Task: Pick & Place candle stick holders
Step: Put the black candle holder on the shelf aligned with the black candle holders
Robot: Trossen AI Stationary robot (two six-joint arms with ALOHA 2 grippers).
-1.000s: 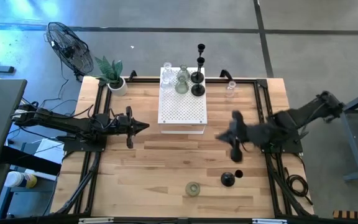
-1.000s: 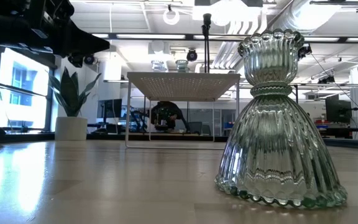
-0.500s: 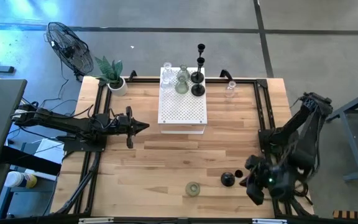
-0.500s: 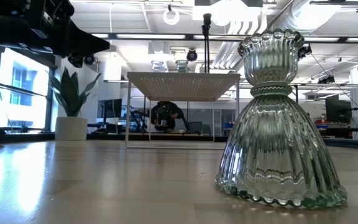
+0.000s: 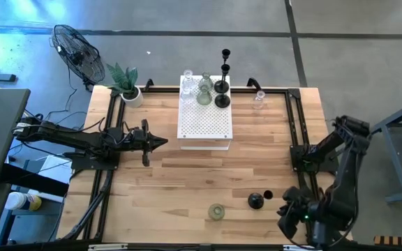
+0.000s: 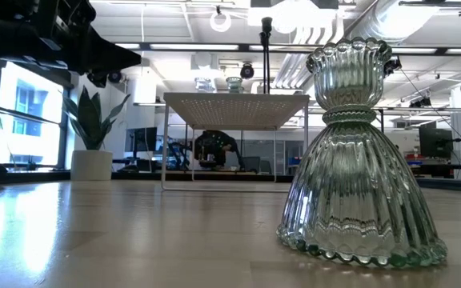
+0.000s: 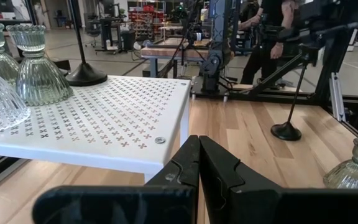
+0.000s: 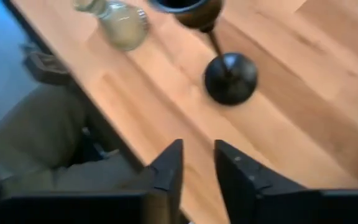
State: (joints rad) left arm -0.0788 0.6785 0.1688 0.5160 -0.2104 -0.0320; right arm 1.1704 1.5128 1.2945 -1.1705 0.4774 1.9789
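Left tool [image 7: 199,163]: mine, parked over the left half of the surface [image 5: 187,181], fingers pressed together, holding nothing, tip just short of the white box [image 5: 204,115].

Right tool [image 8: 196,163]: mine, over the near right part of the surface, fingers slightly apart, nothing between them. It looks down on the black holder and the glass one beyond it.

Black holder [image 5: 256,201]: round base and thin stem, alone on the bare wood near the front right, just inboard of my right tool; also seen in the left wrist view [image 7: 286,129].

Glass holder, front [image 5: 216,211]: greenish, ribbed, bell-shaped, upright on the wood near the front edge, left of the black holder and apart from it. It fills the right side of the low view [image 6: 358,152].

Holders on box: three glass ones [image 5: 204,94] grouped at the far end of the box top, and two tall black ones [image 5: 221,87] beside them at its far right corner.

Glass holder, rear [image 5: 258,101]: clear, on the wood near the far edge, right of the box.

Plant [image 5: 125,82]: potted, far left corner.

Fan [image 5: 75,47]: on the floor beyond the far left corner.
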